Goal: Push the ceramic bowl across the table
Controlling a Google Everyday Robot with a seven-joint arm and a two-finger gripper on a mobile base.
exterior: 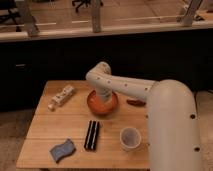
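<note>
The ceramic bowl (102,104) sits at the middle of the table (45,125), toward its far edge, directly under the gripper (104,96), which reaches down into it with fingers pressed together and nothing pinched between them. Left of the gripper lies a pale bottle (61,96) on its side. Nearer the camera than the gripper lie a black bar-shaped object (91,135), a white cup (130,138) and a blue sponge (62,150). A small red item (135,102) lies just right of the bowl.
</note>
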